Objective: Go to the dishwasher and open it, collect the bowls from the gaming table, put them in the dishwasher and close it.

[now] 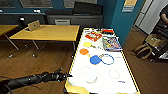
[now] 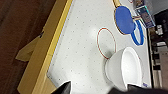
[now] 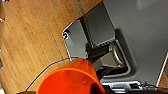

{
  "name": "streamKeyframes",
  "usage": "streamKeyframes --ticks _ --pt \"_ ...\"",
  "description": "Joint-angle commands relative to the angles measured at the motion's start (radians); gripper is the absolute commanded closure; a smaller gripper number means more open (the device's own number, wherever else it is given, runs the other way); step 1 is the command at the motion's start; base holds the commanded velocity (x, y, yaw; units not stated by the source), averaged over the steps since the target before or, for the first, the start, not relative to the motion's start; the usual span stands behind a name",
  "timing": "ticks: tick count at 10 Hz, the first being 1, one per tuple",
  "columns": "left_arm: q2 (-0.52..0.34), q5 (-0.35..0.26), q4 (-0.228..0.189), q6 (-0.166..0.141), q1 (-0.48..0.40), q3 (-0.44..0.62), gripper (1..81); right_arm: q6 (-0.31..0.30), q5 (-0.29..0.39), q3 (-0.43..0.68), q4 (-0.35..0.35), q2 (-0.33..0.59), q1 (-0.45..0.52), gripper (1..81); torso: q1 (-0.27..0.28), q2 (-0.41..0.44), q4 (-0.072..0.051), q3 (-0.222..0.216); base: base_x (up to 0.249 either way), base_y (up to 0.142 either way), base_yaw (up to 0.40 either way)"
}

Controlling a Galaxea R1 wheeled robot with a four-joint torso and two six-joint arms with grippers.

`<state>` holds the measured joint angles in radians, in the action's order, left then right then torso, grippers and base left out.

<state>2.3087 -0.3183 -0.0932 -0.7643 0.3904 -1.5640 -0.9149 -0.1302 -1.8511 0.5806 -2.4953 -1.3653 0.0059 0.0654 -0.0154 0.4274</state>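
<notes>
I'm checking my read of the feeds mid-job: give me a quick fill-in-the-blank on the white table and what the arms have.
1. The left gripper reaches toward the near edge of the long ____-topped table.
2. The round white bowl stands beside a thin ____ ring printed on the table top.
3. The round paddle lying on the table has a ____ face.
4. The translucent bowl at the right wrist is ____.

Missing words: white; red; blue; orange

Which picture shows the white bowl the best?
The left wrist view: the white bowl looks big there, standing on the gaming table beside a red ring. The head view shows it small and pale near the left gripper. The right wrist view faces an orange bowl instead.
</notes>
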Motion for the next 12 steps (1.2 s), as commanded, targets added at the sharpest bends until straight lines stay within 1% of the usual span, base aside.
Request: streamKeyframes --ticks 1,2,3,7,9,10,11,12 --pt "0.015 -0.033 0.001 -0.01 -0.141 0.009 1.0 -0.001 0.04 0.015 0.019 0.016 0.025 81.1 0.0 0.0 0.0 0.0 0.0 0.0 0.0" --pt "0.035 -0.035 0.003 -0.01 -0.141 -0.005 1.0 0.001 0.04 0.014 0.019 0.014 0.025 81.1 0.0 0.0 0.0 0.0 0.0 0.0 0.0" --pt "0.061 -0.06 0.004 -0.01 -0.149 -0.03 1.0 -0.001 0.04 0.014 0.019 0.014 0.025 81.1 0.0 0.0 0.0 0.0 0.0 0.0 0.0" --pt "0.113 -0.064 0.004 -0.012 -0.161 -0.05 1.0 0.001 0.04 0.012 0.019 0.007 0.027 81.1 0.0 0.0 0.0 0.0 0.0 0.0 0.0" --pt "0.132 -0.068 0.003 -0.041 -0.167 -0.073 1.0 0.001 0.04 0.003 0.019 -0.003 0.028 81.1 0.0 0.0 0.0 0.0 0.0 0.0 0.0" --pt "0.138 -0.082 0.003 -0.043 -0.178 -0.077 1.0 0.001 0.04 0.001 0.019 -0.004 0.027 81.1 0.0 0.0 0.0 0.0 0.0 0.0 0.0" --pt "0.154 -0.097 0.003 -0.05 -0.192 -0.085 1.0 0.001 0.04 0.0 0.019 -0.006 0.028 81.1 0.0 0.0 0.0 0.0 0.0 0.0 0.0" --pt "0.176 -0.099 0.001 -0.059 -0.205 -0.103 1.0 0.001 0.041 0.0 0.019 -0.009 0.028 81.1 0.0 0.0 0.0 0.0 0.0 0.0 0.0"
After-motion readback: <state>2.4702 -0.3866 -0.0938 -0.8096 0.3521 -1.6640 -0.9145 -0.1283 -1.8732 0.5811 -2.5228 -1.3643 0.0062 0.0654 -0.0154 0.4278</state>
